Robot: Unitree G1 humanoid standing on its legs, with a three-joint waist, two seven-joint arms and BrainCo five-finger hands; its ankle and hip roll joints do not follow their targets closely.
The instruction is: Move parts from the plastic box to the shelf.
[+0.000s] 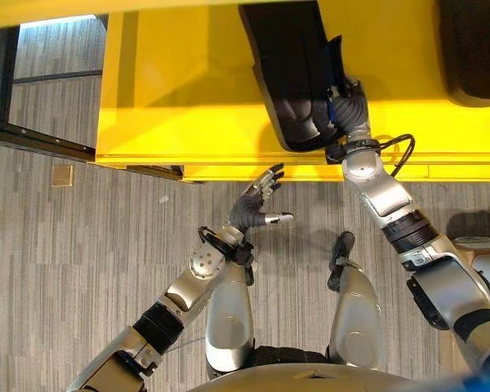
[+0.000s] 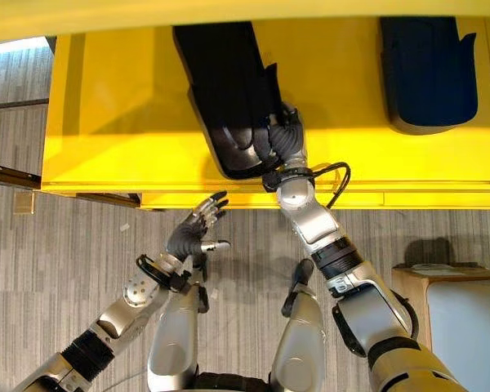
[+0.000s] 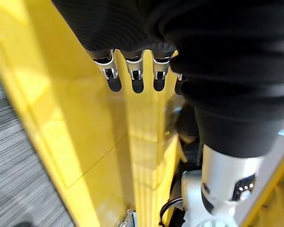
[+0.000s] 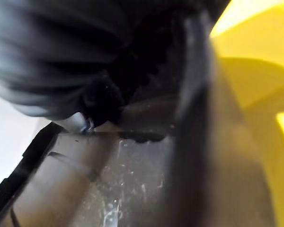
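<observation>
Left hand: the left hand [image 1: 257,208] hangs over the grey floor [image 1: 82,269], just before the front edge of the yellow shelf [image 1: 188,98]; its fingers are straight and spread, the thumb apart, and it holds nothing; in the left wrist view the fingertips [image 3: 137,85] point at the yellow surface.
Right hand: the right hand [image 2: 282,139] is on the shelf, at the near end of a long black part [image 2: 224,90]; its fingers are inside or behind the part, so I cannot tell if they grip it.
Black part: it lies on the shelf, slanted, near end by the front edge; the far end is cut off by the picture edge; the right wrist view shows a dark hollow inside [image 4: 132,179], dusty; what is in it is hard to make out.
Second part: another dark part [image 2: 429,73] lies on the shelf further to the right, well apart from the first; so two parts, counted.
Box: a light box [image 2: 469,327] stands at the robot's right, cut off; its contents cannot be seen.
</observation>
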